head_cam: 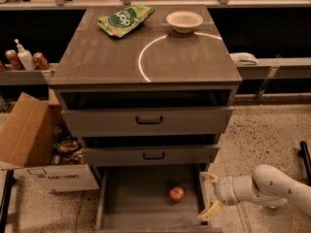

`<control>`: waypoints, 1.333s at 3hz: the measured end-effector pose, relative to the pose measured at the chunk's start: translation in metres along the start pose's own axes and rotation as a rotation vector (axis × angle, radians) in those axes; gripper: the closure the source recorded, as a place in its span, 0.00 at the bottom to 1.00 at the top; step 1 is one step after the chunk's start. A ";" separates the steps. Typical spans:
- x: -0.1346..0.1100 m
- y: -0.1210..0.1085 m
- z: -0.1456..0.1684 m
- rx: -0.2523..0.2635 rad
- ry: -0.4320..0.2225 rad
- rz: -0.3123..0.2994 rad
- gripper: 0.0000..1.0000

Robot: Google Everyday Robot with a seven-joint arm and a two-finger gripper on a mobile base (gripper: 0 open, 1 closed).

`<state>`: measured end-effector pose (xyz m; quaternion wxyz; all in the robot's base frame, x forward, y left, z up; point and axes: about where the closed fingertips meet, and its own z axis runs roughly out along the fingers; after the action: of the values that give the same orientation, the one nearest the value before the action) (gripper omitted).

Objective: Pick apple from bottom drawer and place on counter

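The small red apple lies on the grey floor of the open bottom drawer, right of its middle. My gripper is at the drawer's right wall, just right of the apple and apart from it, with its two pale fingers spread open and empty. The white arm reaches in from the right. The counter is the grey-brown cabinet top above, marked with a thin white arc.
A green snack bag and a white bowl sit at the back of the counter. Two upper drawers stand slightly open. A cardboard box is on the floor at left; cans and a bottle stand on a left shelf.
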<state>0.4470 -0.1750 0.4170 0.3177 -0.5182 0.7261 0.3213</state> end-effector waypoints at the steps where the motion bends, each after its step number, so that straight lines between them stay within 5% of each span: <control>1: 0.033 -0.009 0.027 0.013 0.002 0.009 0.00; 2: 0.063 -0.023 0.066 0.021 -0.019 0.022 0.00; 4: 0.074 -0.035 0.076 0.055 0.029 0.004 0.00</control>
<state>0.4711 -0.1637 0.3085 0.3208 -0.5125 0.7402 0.2943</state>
